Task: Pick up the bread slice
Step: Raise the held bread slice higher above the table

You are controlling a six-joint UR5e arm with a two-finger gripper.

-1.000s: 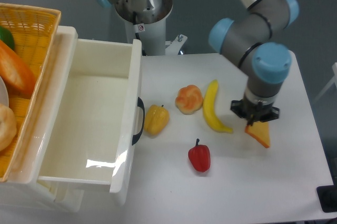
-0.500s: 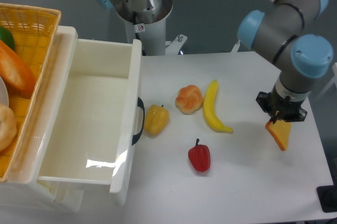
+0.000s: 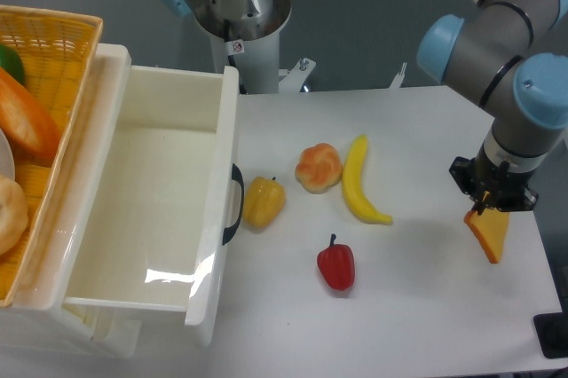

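Note:
The bread slice (image 3: 489,234) is a thin orange-edged wedge hanging from my gripper (image 3: 489,208) over the table's right side. The gripper points down and is shut on the slice's top edge. The slice hangs tilted, its lower tip over the table near the right edge; I cannot tell if it touches. The fingertips are mostly hidden behind the gripper body.
A yellow banana (image 3: 358,182), a round orange-pink bun (image 3: 319,168), a yellow pepper (image 3: 264,201) and a red pepper (image 3: 336,263) lie mid-table. An open white drawer (image 3: 151,200) and a wicker basket (image 3: 49,50) are at the left. The table's right edge (image 3: 541,245) is close to the gripper.
My gripper has carried the bread slice to the right, from beside the banana toward the table's right edge. Other objects have not moved.

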